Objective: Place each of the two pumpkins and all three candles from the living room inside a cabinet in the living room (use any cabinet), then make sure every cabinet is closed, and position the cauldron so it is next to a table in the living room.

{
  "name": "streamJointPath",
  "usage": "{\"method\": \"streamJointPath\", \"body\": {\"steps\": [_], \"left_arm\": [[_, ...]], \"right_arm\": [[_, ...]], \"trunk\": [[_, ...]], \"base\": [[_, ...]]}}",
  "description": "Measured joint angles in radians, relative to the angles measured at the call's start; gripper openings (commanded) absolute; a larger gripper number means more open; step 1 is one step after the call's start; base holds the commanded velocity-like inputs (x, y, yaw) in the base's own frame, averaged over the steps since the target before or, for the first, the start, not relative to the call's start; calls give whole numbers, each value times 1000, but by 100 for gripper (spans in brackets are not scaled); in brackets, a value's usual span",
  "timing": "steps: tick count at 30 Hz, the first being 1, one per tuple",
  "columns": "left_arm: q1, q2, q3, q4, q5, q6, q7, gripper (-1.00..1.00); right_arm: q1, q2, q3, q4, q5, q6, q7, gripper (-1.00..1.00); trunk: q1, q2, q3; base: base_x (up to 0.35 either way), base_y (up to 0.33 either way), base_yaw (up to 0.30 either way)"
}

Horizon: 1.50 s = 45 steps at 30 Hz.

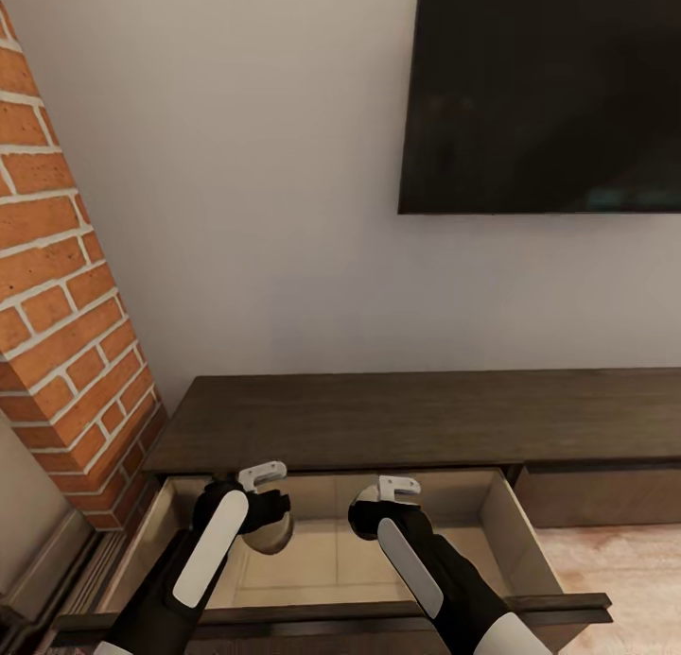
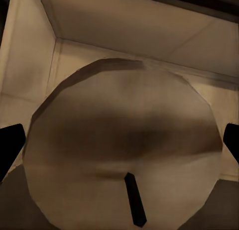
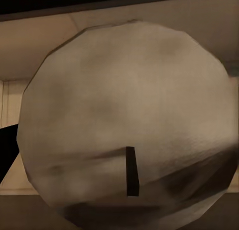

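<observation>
Head view shows both hands [image 1: 268, 504] [image 1: 378, 508] over the cabinet's open drawer [image 1: 511, 532]; wrist views reveal each pinching a candle [image 2: 124, 150] [image 3: 129, 125].

I am looking into what is plainly a home living room. A large dark television screen [image 1: 549, 93] is hanging flat on a pale painted wall [image 1: 265, 211], and right under it a long, low dark-brown cabinet [image 1: 416, 419] is running along that wall like a media unit. Its left drawer [image 1: 515, 542] is standing open, showing pale wood inside. At the left a red brick column [image 1: 66, 324] with white mortar is rising, like a chimney breast. Light wooden flooring [image 1: 619, 565] is showing at the lower right. The screen, the low unit and the brickwork are all pointing to a domestic lounge rather than a workplace.
</observation>
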Motion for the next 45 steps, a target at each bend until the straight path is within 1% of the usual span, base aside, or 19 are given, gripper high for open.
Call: {"method": "streamJointPath", "body": {"steps": [4,6,7,9,10,11,14,17,21,22,23,25,28,39,45], "left_arm": [[-5,-12,0,42,-3,0,-2,-100],[-18,-24,-1,88,-11,-18,-3,-100],[-28,-31,-1,121,-23,-35,-4,-100],[-46,-40,-4,183,-59,-79,-6,-100],[-54,-47,-9,215,-89,-110,-8,-100],[-57,-51,-15,231,-104,-121,-9,-100],[-59,-54,-23,244,-113,-132,-10,-100],[-60,-57,-26,248,-114,-136,-10,-100],[-60,-59,-27,245,-116,-141,-12,-100],[-60,-59,-27,243,-115,-142,-12,-100],[-60,-60,-27,241,-116,-143,-12,-100],[-60,-60,-27,239,-115,-143,-12,-100],[-60,-60,-27,236,-116,-143,-12,-100],[-60,-60,-27,231,-117,-144,-12,-100],[-60,-59,-30,203,-115,-144,-12,-100]], "right_arm": [[0,0,1,-3,0,0,1,-100],[0,0,1,-5,0,0,1,-100],[0,0,1,-6,0,0,1,-100],[0,0,2,-10,0,0,2,-100],[0,0,6,-15,-2,0,5,-100],[0,0,18,-26,-4,1,6,-100],[0,0,37,-60,-3,12,0,-100],[0,1,44,-79,-12,31,-5,-100],[0,8,45,-71,-17,39,-7,-100],[0,14,45,-65,-19,44,-8,-100],[-3,27,45,-54,-24,58,-12,-100],[-14,46,45,-32,-19,76,-17,-100],[-25,60,45,-1,-18,86,-22,-100],[-28,64,44,26,-18,89,-23,-100],[-28,64,45,26,-17,87,-23,-100]], "trunk": [[15,-28,-13],[23,-42,-19],[27,-49,-22],[35,-63,-28],[38,-70,-31],[42,-77,-34],[54,-98,-44],[65,-119,-53],[81,-147,-66],[84,-154,-69],[88,-161,-72],[96,-175,-78],[107,-196,-88],[150,-273,-122],[150,-273,-122]], "base": [[0,0,0],[0,0,0],[0,0,0],[0,0,0],[0,0,0],[0,0,0],[0,0,0],[0,0,0],[0,0,0],[0,0,0],[0,0,0],[0,0,0],[0,0,0],[0,0,0],[0,0,0]]}}
